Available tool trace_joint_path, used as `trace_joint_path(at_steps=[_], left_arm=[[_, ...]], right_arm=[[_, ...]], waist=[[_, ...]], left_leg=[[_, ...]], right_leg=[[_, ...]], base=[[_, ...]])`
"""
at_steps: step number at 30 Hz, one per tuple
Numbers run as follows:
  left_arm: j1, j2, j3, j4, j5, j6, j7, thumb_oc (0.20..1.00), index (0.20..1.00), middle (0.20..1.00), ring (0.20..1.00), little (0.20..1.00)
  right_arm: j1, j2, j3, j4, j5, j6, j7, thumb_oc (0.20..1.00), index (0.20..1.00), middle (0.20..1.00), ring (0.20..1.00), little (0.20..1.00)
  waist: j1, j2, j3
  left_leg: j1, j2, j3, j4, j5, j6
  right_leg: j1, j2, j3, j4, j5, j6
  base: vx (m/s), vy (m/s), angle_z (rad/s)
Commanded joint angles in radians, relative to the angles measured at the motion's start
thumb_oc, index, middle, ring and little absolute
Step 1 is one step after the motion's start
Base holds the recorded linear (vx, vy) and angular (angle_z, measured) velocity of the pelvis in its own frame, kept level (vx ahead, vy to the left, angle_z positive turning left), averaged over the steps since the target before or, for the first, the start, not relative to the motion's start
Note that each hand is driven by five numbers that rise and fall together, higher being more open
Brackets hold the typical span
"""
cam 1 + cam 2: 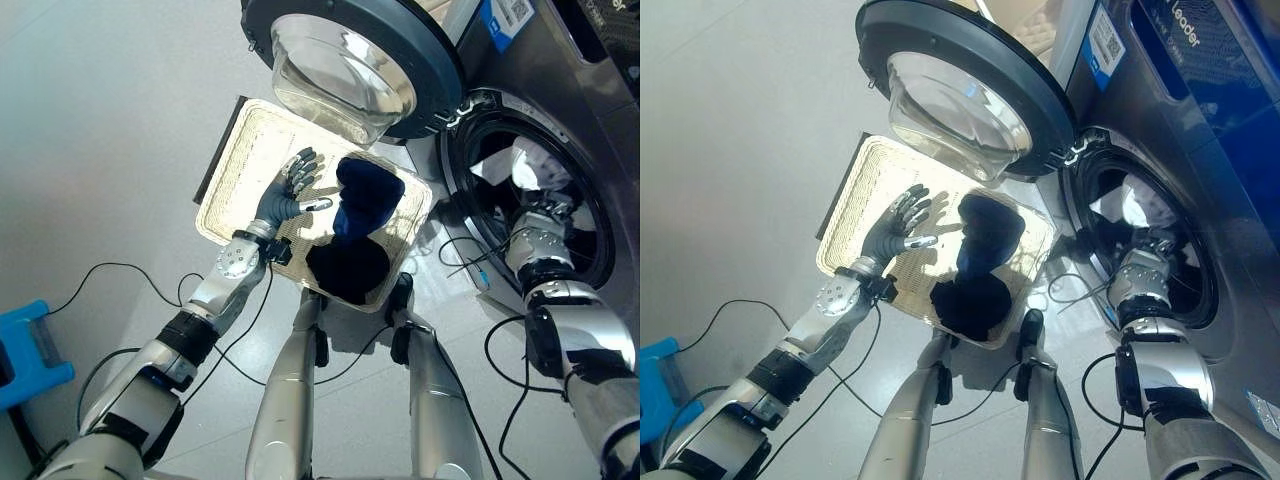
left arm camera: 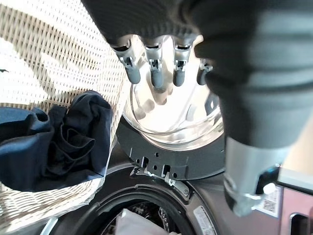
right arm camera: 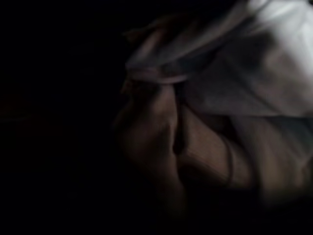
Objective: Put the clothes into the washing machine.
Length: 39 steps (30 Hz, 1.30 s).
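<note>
A heap of dark blue clothes (image 1: 365, 200) lies in the pale wicker basket (image 1: 250, 150), with a darker piece (image 1: 348, 268) at its near end. My left hand (image 1: 290, 190) hovers over the basket's bare weave beside the heap, open, fingers (image 2: 156, 73) straight and spread, holding nothing. The washing machine's round door (image 1: 345, 60) stands open above the basket. My right hand (image 1: 545, 215) reaches into the drum (image 1: 1120, 180), where a white cloth (image 1: 535, 165) lies. In the right wrist view the white cloth (image 3: 254, 73) and a brownish cloth (image 3: 161, 137) lie in the dark.
The basket stands on the pale floor right against the machine's front, partly under the open door. A blue box (image 1: 30, 350) sits on the floor at the far left.
</note>
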Motion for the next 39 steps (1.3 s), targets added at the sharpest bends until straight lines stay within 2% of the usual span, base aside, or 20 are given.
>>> trace_joint_path(at_steps=[1, 2, 4, 7, 8, 12, 14, 16, 17, 20, 21, 25, 26, 28, 29, 31, 32, 34, 35, 39], left_arm=[[0.006, -0.017, 0.002, -0.087, -0.027, -0.036, -0.015, 1.0, 1.0, 1.0, 1.0, 1.0], [0.004, -0.015, 0.002, -0.088, -0.027, -0.036, -0.015, 1.0, 1.0, 1.0, 1.0, 1.0], [0.006, -0.008, -0.009, -0.103, -0.035, -0.033, -0.006, 1.0, 1.0, 1.0, 1.0, 1.0], [0.001, -0.009, -0.016, -0.11, -0.035, -0.04, -0.002, 1.0, 1.0, 1.0, 1.0, 1.0], [-0.005, -0.004, -0.023, -0.118, -0.03, -0.05, 0.006, 1.0, 1.0, 1.0, 1.0, 1.0], [-0.012, -0.012, -0.027, -0.127, -0.022, -0.055, 0.011, 1.0, 1.0, 1.0, 1.0, 1.0], [-0.012, -0.016, -0.031, -0.121, -0.022, -0.056, 0.01, 1.0, 1.0, 1.0, 1.0, 1.0], [-0.028, -0.026, -0.046, -0.116, -0.011, -0.044, 0.028, 1.0, 1.0, 1.0, 1.0, 1.0], [-0.034, -0.028, -0.051, -0.113, -0.008, -0.038, 0.034, 1.0, 1.0, 1.0, 1.0, 1.0], [-0.037, -0.031, -0.051, -0.102, -0.006, -0.037, 0.031, 1.0, 1.0, 1.0, 1.0, 1.0], [-0.042, -0.031, -0.061, -0.094, -0.002, -0.039, 0.034, 1.0, 1.0, 1.0, 1.0, 1.0], [-0.064, -0.035, -0.077, -0.07, 0.029, 0.001, 0.072, 1.0, 1.0, 1.0, 1.0, 1.0], [-0.068, -0.031, -0.084, -0.054, 0.04, 0.016, 0.076, 1.0, 1.0, 1.0, 1.0, 1.0], [-0.076, -0.029, -0.092, -0.045, 0.05, 0.038, 0.09, 1.0, 1.0, 1.0, 1.0, 1.0], [-0.086, -0.024, -0.101, -0.033, 0.058, 0.052, 0.112, 1.0, 1.0, 1.0, 1.0, 1.0], [-0.09, -0.022, -0.102, -0.027, 0.054, 0.058, 0.128, 1.0, 1.0, 1.0, 1.0, 1.0], [-0.091, -0.023, -0.1, -0.025, 0.058, 0.064, 0.135, 1.0, 1.0, 1.0, 1.0, 1.0], [-0.101, -0.016, -0.1, 0.002, 0.087, 0.086, 0.148, 1.0, 1.0, 1.0, 1.0, 1.0], [-0.101, -0.016, -0.1, 0.002, 0.087, 0.086, 0.148, 1.0, 1.0, 1.0, 1.0, 1.0], [-0.114, -0.005, -0.114, 0.026, 0.12, 0.131, 0.133, 1.0, 1.0, 1.0, 1.0, 1.0]], right_arm=[[-0.048, -0.099, -0.038, -0.214, 0.005, -0.246, -0.056, 0.2, 0.2, 0.2, 0.2, 0.2], [-0.048, -0.098, -0.037, -0.222, 0.005, -0.255, -0.061, 0.2, 0.2, 0.2, 0.2, 0.2], [-0.061, -0.109, -0.057, -0.252, 0.005, -0.356, -0.127, 0.2, 0.2, 0.2, 0.2, 0.2], [-0.078, -0.12, -0.065, -0.264, 0.005, -0.429, -0.154, 0.2, 0.2, 0.2, 0.2, 0.2], [-0.089, -0.135, -0.069, -0.268, 0.005, -0.472, -0.165, 0.2, 0.2, 0.2, 0.2, 0.2], [-0.087, -0.135, -0.091, -0.269, 0.005, -0.507, -0.196, 0.2, 0.2, 0.2, 0.2, 0.2], [-0.081, -0.135, -0.094, -0.258, 0.005, -0.491, -0.208, 0.2, 0.2, 0.2, 0.2, 0.2], [-0.079, -0.128, -0.083, -0.213, 0.005, -0.417, -0.233, 0.2, 0.2, 0.2, 0.2, 0.2], [-0.076, -0.124, -0.075, -0.202, 0.005, -0.387, -0.233, 1.0, 1.0, 1.0, 1.0, 1.0], [-0.066, -0.117, -0.072, -0.197, 0.005, -0.348, -0.255, 1.0, 1.0, 1.0, 1.0, 1.0], [-0.062, -0.107, -0.064, -0.183, 0.005, -0.301, -0.233, 1.0, 1.0, 1.0, 1.0, 1.0], [-0.057, -0.092, -0.023, -0.131, 0.005, -0.208, -0.228, 1.0, 1.0, 1.0, 1.0, 1.0], [-0.052, -0.099, -0.001, -0.088, 0.005, -0.154, -0.24, 1.0, 1.0, 1.0, 1.0, 1.0], [-0.057, -0.107, 0.02, -0.049, 0.005, -0.105, -0.247, 1.0, 1.0, 1.0, 1.0, 1.0], [-0.068, -0.118, 0.053, -0.009, 0.005, -0.052, -0.252, 1.0, 1.0, 1.0, 1.0, 1.0], [-0.073, -0.128, 0.071, 0.017, -0.008, -0.024, -0.258, 1.0, 1.0, 1.0, 1.0, 1.0], [-0.076, -0.13, 0.075, 0.022, -0.027, -0.014, -0.273, 1.0, 1.0, 1.0, 1.0, 1.0], [-0.076, -0.135, 0.093, 0.044, -0.155, 0.062, -0.332, 1.0, 1.0, 1.0, 1.0, 1.0], [-0.076, -0.135, 0.093, 0.044, -0.155, 0.062, -0.332, 1.0, 1.0, 1.0, 1.0, 1.0], [-0.08, -0.155, 0.13, 0.094, -0.322, 0.192, -0.363, 1.0, 1.0, 1.0, 1.0, 1.0]], waist=[[-0.012, 0.039, -0.026], [-0.012, 0.039, -0.026], [-0.012, 0.039, -0.026], [-0.011, 0.04, -0.026], [-0.012, 0.042, -0.026], [-0.012, 0.048, -0.026], [-0.013, 0.048, -0.026], [-0.014, 0.052, -0.026], [-0.014, 0.054, -0.026], [-0.016, 0.056, -0.026], [-0.016, 0.059, -0.026], [-0.019, 0.06, -0.026], [-0.019, 0.061, -0.026], [-0.018, 0.061, -0.026], [-0.018, 0.061, -0.026], [-0.017, 0.062, -0.026], [-0.017, 0.062, -0.026], [-0.017, 0.059, -0.026], [-0.017, 0.059, -0.026], [-0.016, 0.053, -0.026]], left_leg=[[-0.013, -0.081, 0.025, 0.091, -0.125, -0.003], [-0.02, -0.081, 0.025, 0.09, -0.119, -0.002], [-0.013, -0.079, 0.025, 0.091, -0.126, -0.001], [-0.018, -0.079, 0.026, 0.097, -0.128, 0.0], [-0.027, -0.078, 0.029, 0.099, -0.122, 0.001], [-0.035, -0.078, 0.031, 0.112, -0.126, 0.001], [-0.028, -0.079, 0.032, 0.116, -0.136, -0.001], [-0.036, -0.08, 0.036, 0.121, -0.131, 0.001], [-0.032, -0.081, 0.038, 0.125, -0.138, 0.0], [-0.032, -0.081, 0.038, 0.125, -0.137, -0.001], [-0.037, -0.081, 0.039, 0.121, -0.129, 0.0], [-0.029, -0.08, 0.046, 0.114, -0.132, -0.003], [-0.026, -0.08, 0.046, 0.111, -0.133, -0.003], [-0.026, -0.079, 0.047, 0.108, -0.131, -0.003], [-0.025, -0.079, 0.05, 0.103, -0.128, -0.003], [-0.025, -0.079, 0.051, 0.101, -0.127, -0.002], [-0.025, -0.079, 0.051, 0.1, -0.126, -0.002], [-0.026, -0.079, 0.052, 0.099, -0.125, -0.001], [-0.026, -0.079, 0.052, 0.099, -0.125, -0.001], [-0.024, -0.076, 0.056, 0.099, -0.125, 0.001]], right_leg=[[0.019, -0.03, -0.104, -0.032, 0.08, 0.108], [0.014, -0.03, -0.105, -0.034, 0.087, 0.105], [0.018, -0.033, -0.105, -0.024, 0.079, 0.109], [0.014, -0.037, -0.107, -0.018, 0.078, 0.108], [0.006, -0.04, -0.112, -0.017, 0.085, 0.105], [-0.002, -0.047, -0.114, -0.008, 0.085, 0.104], [0.004, -0.049, -0.112, -0.003, 0.076, 0.107], [-0.003, -0.052, -0.114, -0.002, 0.08, 0.103], [-0.001, -0.053, -0.112, 0.002, 0.073, 0.105], [-0.002, -0.054, -0.111, 0.004, 0.072, 0.106], [-0.007, -0.053, -0.111, -0.001, 0.079, 0.102], [-0.001, -0.053, -0.111, -0.004, 0.073, 0.105], [0.0, -0.052, -0.109, -0.006, 0.072, 0.105], [0.001, -0.051, -0.11, -0.009, 0.073, 0.105], [0.0, -0.048, -0.111, -0.014, 0.076, 0.105], [0.0, -0.048, -0.111, -0.014, 0.075, 0.105], [0.0, -0.047, -0.112, -0.014, 0.075, 0.105], [-0.002, -0.045, -0.112, -0.016, 0.077, 0.105], [-0.002, -0.045, -0.112, -0.016, 0.077, 0.105], [0.0, -0.044, -0.114, -0.017, 0.079, 0.105]], base=[[0.0, -0.033, 0.03], [0.03, -0.049, 0.04], [0.02, -0.039, 0.06], [0.0, -0.012, 0.02], [0.0, 0.0, 0.0], [0.01, 0.0, 0.01], [0.02, 0.001, 0.01], [0.0, 0.011, 0.02], [0.0, 0.0, 0.0], [0.0, 0.0, 0.0], [0.0, 0.0, 0.0], [-0.01, 0.015, 0.01], [0.0, 0.0, 0.0], [0.0, 0.0, 0.0], [0.0, 0.0, 0.0], [0.0, 0.0, 0.0], [0.0, 0.0, 0.0], [0.0, 0.0, 0.0], [0.0, 0.0, 0.0], [0.0, 0.0, 0.0]])
